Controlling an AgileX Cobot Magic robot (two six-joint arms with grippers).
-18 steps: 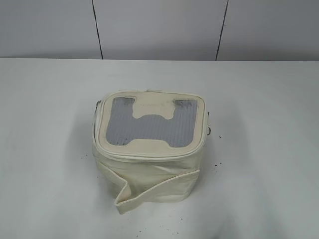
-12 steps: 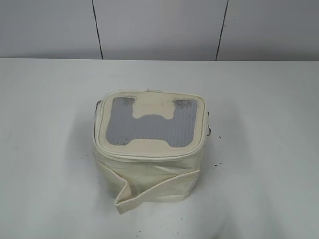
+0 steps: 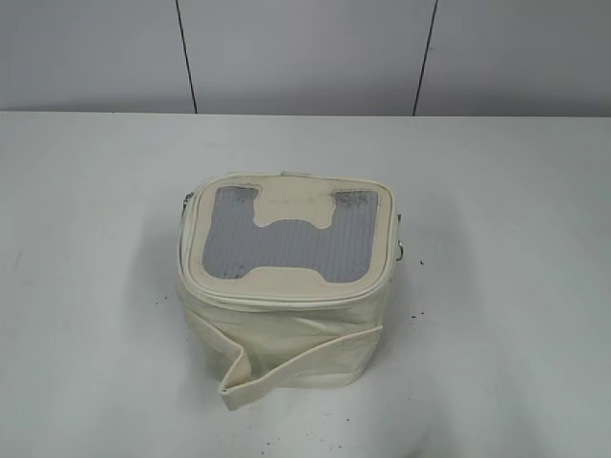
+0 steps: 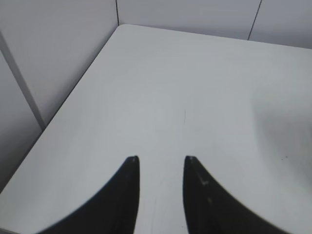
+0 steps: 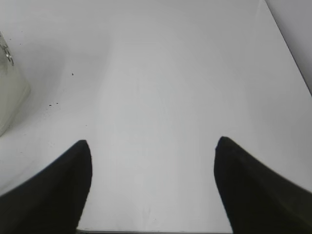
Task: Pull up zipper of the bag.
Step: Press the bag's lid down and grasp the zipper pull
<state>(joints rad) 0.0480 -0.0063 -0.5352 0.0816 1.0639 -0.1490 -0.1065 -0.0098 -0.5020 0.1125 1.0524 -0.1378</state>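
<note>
A cream box-shaped bag [image 3: 286,286] with a grey see-through panel on its lid stands in the middle of the white table in the exterior view. A zipper line runs round under the lid, and a small metal ring [image 3: 403,250] hangs at the bag's right side. A sliver of the bag [image 5: 9,92] shows at the left edge of the right wrist view. My left gripper [image 4: 161,158] is open and empty over bare table. My right gripper [image 5: 153,141] is wide open and empty, to the right of the bag. Neither arm shows in the exterior view.
The white table [image 3: 516,191] stretches all round the bag, with grey wall panels behind. The table's far left corner and edge [image 4: 83,78] show in the left wrist view. Small dark specks [image 5: 52,103] lie on the table near the bag.
</note>
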